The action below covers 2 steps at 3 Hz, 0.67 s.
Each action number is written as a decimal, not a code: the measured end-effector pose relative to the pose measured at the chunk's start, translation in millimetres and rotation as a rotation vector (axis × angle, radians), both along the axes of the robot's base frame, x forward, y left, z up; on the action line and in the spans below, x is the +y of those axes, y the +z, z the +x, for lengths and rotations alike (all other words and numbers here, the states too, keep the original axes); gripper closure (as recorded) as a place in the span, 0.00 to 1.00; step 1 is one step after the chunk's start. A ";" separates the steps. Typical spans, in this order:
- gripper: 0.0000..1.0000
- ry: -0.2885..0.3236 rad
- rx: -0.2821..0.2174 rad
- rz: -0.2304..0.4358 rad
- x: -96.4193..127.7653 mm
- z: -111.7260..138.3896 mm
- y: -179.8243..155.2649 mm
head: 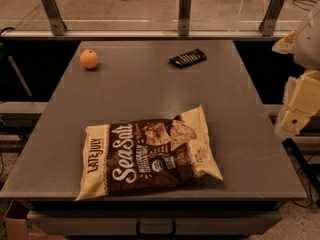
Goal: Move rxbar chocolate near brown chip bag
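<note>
The rxbar chocolate (188, 58) is a small flat black wrapper lying at the far right part of the grey table (150, 94). The brown chip bag (147, 154) lies flat near the table's front edge, printed "Late July" and "Sea Salt". The two are well apart, the bar far behind the bag. My gripper (296, 118), cream-coloured, hangs at the right edge of the view, just beyond the table's right side, level with the bag and away from both objects.
A round orange fruit (89, 59) sits at the far left of the table. A railing with metal posts (184, 6) runs behind the table's far edge. A drawer handle (156, 228) shows under the front edge.
</note>
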<state>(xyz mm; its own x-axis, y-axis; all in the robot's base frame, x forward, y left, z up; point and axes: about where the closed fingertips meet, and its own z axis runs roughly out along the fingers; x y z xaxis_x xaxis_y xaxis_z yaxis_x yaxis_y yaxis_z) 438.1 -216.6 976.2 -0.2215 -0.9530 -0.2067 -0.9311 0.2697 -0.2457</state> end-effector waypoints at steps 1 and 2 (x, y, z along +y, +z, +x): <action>0.00 0.000 0.000 0.000 0.0 0.0 0.0; 0.00 0.005 -0.004 0.034 -5.3 20.4 -8.0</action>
